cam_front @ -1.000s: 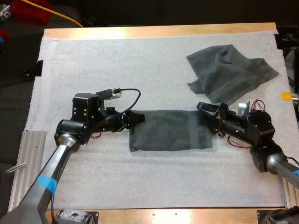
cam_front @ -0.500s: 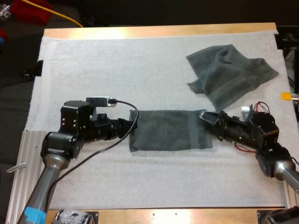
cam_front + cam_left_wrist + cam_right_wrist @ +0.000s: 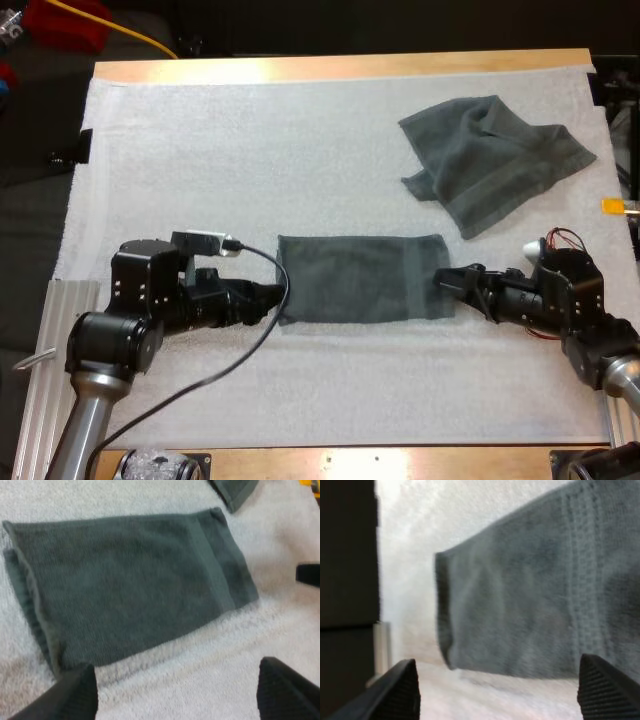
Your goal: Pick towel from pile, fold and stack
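A dark grey-green towel (image 3: 360, 278), folded into a long rectangle, lies flat in the middle of the white mat (image 3: 300, 150). My left gripper (image 3: 268, 298) is raised just off its left end, open, fingers (image 3: 75, 695) apart and clear of the folded towel (image 3: 125, 585). At the opposite end my right gripper (image 3: 448, 279) is open too, its tips level with the towel's short edge (image 3: 530, 605) and holding nothing. A second towel (image 3: 495, 155) lies crumpled at the far right of the mat.
A metal rail (image 3: 55, 340) runs along the table's left side beside my left arm. Bare mat stretches in front of the folded towel and across the far left. The right gripper's tip (image 3: 307, 574) pokes in past the towel's far end.
Both grippers have drawn back from the towel's ends, the left toward the near left, the right toward the near right. The folded towel now lies flat with neither gripper on it.
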{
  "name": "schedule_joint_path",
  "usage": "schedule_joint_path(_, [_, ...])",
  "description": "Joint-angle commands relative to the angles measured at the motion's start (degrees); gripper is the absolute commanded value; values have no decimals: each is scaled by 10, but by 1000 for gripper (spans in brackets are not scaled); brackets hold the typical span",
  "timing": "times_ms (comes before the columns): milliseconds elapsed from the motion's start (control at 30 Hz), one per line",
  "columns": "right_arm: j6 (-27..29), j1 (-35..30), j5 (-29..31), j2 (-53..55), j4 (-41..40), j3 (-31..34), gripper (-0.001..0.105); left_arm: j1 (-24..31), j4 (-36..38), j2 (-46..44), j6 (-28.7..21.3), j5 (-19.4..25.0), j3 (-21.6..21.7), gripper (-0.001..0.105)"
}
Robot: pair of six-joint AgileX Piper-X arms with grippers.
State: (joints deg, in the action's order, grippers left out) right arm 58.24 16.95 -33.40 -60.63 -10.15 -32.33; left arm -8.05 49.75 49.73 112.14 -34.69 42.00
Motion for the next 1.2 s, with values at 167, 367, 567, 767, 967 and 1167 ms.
schedule_joint_path(167, [115,-3,37,10,-134,-47,65,-2,51,-34,-23,24,5,65])
schedule_joint_path(367, [229,-3,97,10,-249,-100,65,-2,85,-54,-32,29,5,65])
schedule_joint_path(567, [306,-3,141,10,-313,-131,65,-2,93,-61,-37,31,5,65])
schedule_joint_path(767, [320,-6,141,-9,-312,-131,65,-2,95,-61,-37,28,5,65])
schedule_joint_path(967, [320,-40,99,-62,-289,-131,65,-2,95,-61,-37,28,5,65])
schedule_joint_path(1167, [320,-78,4,-123,-247,-131,65,-2,95,-61,-37,14,5,65])
